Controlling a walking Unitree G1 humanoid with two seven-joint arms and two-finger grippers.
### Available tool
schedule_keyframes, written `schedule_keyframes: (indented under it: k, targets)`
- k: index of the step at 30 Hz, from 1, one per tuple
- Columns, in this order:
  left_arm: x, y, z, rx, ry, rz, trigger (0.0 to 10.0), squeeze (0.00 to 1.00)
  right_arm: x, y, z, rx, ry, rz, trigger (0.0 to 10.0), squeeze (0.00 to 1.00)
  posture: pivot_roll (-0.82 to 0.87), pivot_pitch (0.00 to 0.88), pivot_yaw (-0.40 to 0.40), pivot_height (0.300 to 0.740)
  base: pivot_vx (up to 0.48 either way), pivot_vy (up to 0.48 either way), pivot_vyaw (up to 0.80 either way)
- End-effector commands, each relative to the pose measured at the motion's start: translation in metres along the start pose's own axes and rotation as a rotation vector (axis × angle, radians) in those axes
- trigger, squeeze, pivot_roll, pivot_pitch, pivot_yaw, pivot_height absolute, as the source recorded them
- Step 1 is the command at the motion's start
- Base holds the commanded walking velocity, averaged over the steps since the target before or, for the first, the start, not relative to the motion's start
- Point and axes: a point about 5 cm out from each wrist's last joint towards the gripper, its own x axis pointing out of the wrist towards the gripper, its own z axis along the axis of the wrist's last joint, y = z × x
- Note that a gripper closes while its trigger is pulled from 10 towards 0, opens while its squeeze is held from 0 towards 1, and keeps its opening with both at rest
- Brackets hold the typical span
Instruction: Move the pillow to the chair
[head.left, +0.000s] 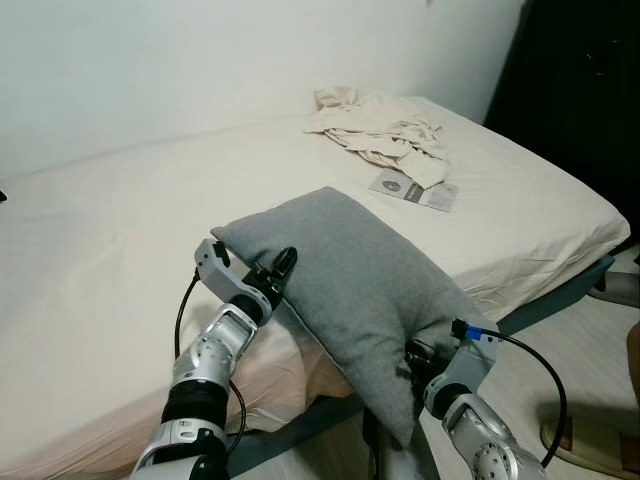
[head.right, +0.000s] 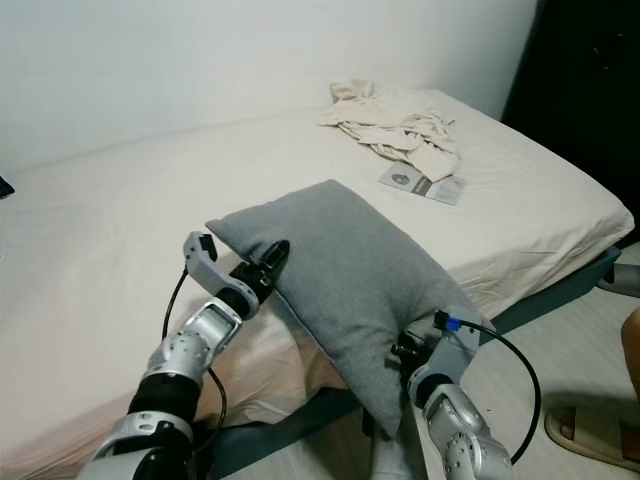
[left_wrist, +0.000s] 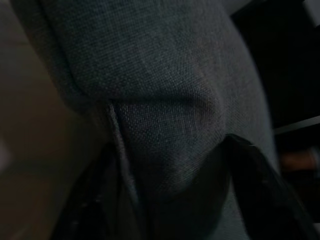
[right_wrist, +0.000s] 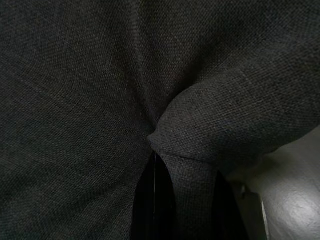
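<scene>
1. Clamped on the grey woven-fabric rectangular pillow (head.left: 350, 290) at both ends: left gripper (head.left: 272, 277) pinching the near long edge close to the left corner, right gripper (head.left: 418, 352) pinching the middle of the lower short edge. Seen so from the left eye view. Held low across the near edge of the cream-sheeted bed (head.left: 120, 250), tilted, long axis sloping from the corner by the left gripper down to the short edge by the right gripper and past the bed's edge toward the floor.

2. Same hold from the right eye view: pillow (head.right: 345, 280) spanning between the two grippers, left gripper (head.right: 262, 262) at the higher end, right gripper (head.right: 408, 352) at the lower end, so neither arm nearer than the other. Well beyond the pillow on the bed, a crumpled cream cloth (head.right: 395, 125) and just beside it a flat printed booklet (head.right: 422, 184). No chair to be made out; a dark mass at the far side of the bed, too dim to tell.

3. Left wrist view: black fingers (left_wrist: 260, 180) either side of a bulge of grey weave, squeezing it between them.

4. Right wrist view: fingers (right_wrist: 145, 200) closed on a pinched ridge of the same dark weave, cloth filling the space ahead.

5. Judged: lift in hand, carry to the chair not yet begun; both grips needed together, since the sagging lower end could slip.
</scene>
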Motion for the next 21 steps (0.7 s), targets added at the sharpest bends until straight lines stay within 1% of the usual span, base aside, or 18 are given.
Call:
schedule_keyframes:
  k: [1, 5, 9, 11, 12, 14, 15, 16, 17, 18, 20, 21]
  targets:
    - [0.001, 0.0, -0.006, 0.047, 0.024, 0.017, 0.0, 0.0, 0.003, 0.003, -0.005, -0.013, 0.022, 0.004, 0.0, 0.0, -0.07, 0.109, 0.014, 0.527, 0.0, 0.0, 0.0]
    - [-0.002, 0.004, -0.012, 0.075, 0.055, 0.036, 0.0, 0.0, 0.005, 0.005, -0.003, -0.025, 0.017, 0.01, 0.0, 0.0, -0.07, 0.107, 0.012, 0.527, 0.0, 0.0, 0.0]
    - [-0.004, 0.004, -0.016, 0.083, 0.059, 0.039, 0.0, 0.0, 0.007, 0.008, -0.001, -0.042, 0.009, 0.017, 0.0, 0.0, -0.07, 0.106, 0.012, 0.527, 0.0, 0.0, 0.0]
    - [-0.005, 0.006, -0.017, 0.103, 0.056, 0.047, 0.0, 0.0, 0.01, 0.011, 0.002, -0.051, -0.002, 0.025, 0.0, 0.0, -0.07, 0.101, 0.012, 0.527, 0.0, 0.0, 0.0]
    - [-0.005, 0.007, -0.016, 0.156, 0.056, 0.054, 0.0, 0.0, 0.012, 0.015, 0.008, -0.064, -0.026, 0.038, 0.0, 0.0, -0.07, 0.1, 0.012, 0.527, 0.0, 0.0, 0.0]
    - [-0.006, 0.009, -0.011, 0.23, 0.045, 0.055, 0.0, 0.0, 0.015, 0.023, 0.019, -0.092, -0.075, 0.067, 0.0, 0.0, -0.07, 0.093, 0.012, 0.527, 0.0, 0.0, 0.0]
    - [-0.006, 0.009, -0.011, 0.23, 0.045, 0.055, 0.0, 0.0, 0.015, 0.023, 0.019, -0.092, -0.075, 0.067, 0.0, 0.0, -0.07, 0.093, 0.012, 0.527, 0.0, 0.0, 0.0]
    - [-0.007, 0.007, 0.002, 0.294, -0.006, 0.047, 0.0, 0.0, 0.017, 0.038, 0.039, -0.146, -0.163, 0.12, 0.0, 0.0, -0.06, 0.088, 0.011, 0.527, 0.0, 0.0, 0.0]
    - [-0.007, 0.005, 0.01, 0.313, -0.037, 0.035, 0.0, 0.0, 0.018, 0.046, 0.049, -0.168, -0.21, 0.149, 0.0, 0.0, -0.06, 0.087, 0.011, 0.527, 0.0, 0.0, 0.0]
    - [-0.007, 0.005, 0.01, 0.313, -0.037, 0.035, 0.0, 0.0, 0.018, 0.046, 0.049, -0.168, -0.21, 0.149, 0.0, 0.0, -0.06, 0.087, 0.011, 0.527, 0.0, 0.0, 0.0]
    - [-0.008, -0.004, 0.03, 0.366, -0.12, -0.003, 0.0, 0.0, 0.017, 0.065, 0.075, -0.203, -0.332, 0.213, 0.0, 0.0, -0.06, 0.078, 0.007, 0.527, 0.0, 0.0, 0.0]
    - [-0.008, -0.008, 0.036, 0.388, -0.148, -0.021, 0.0, 0.0, 0.016, 0.072, 0.084, -0.213, -0.374, 0.234, 0.0, 0.0, -0.05, 0.076, 0.006, 0.527, 0.0, 0.0, 0.0]
